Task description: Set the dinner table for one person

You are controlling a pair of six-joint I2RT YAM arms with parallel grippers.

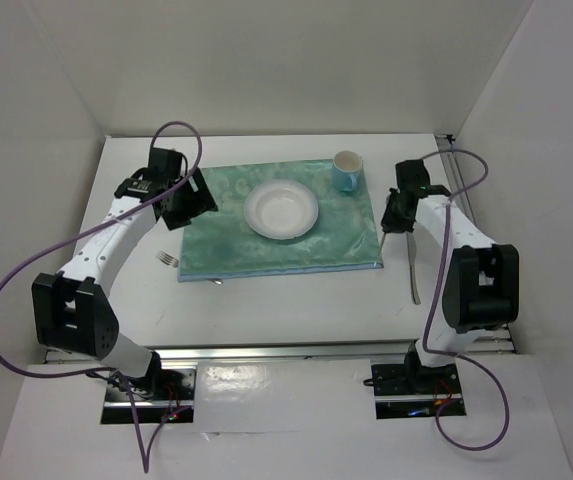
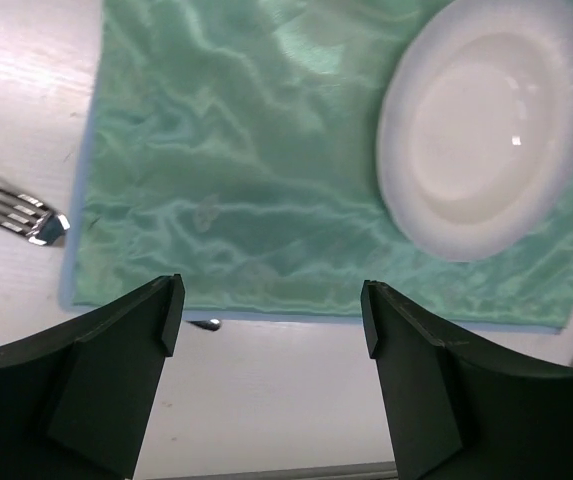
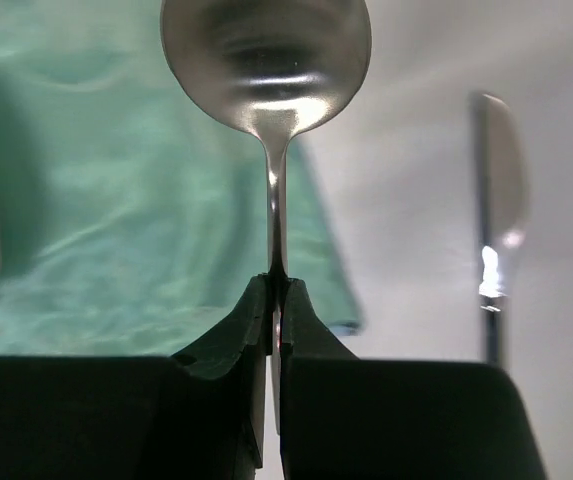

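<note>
Here, the right gripper (image 3: 276, 285) is clenched on the thin neck of a spoon (image 3: 266, 60), whose bowl points away beyond the fingertips. It is over the dinner table (image 1: 296, 300), whose white top spreads beneath both arms. Whether the spoon touches the table cannot be told. A knife (image 3: 496, 230) lies close on the gripper's right and the green mat (image 3: 116, 200) edge close on its left. The gap is narrow, so the spoon may land on the knife or overlap the mat. The slim pinch could also let the spoon swivel. The left gripper (image 2: 271, 300) is released and empty above the mat, with a white plate (image 2: 486, 130) ahead to its right and a fork (image 2: 16, 210) to its left.
</note>
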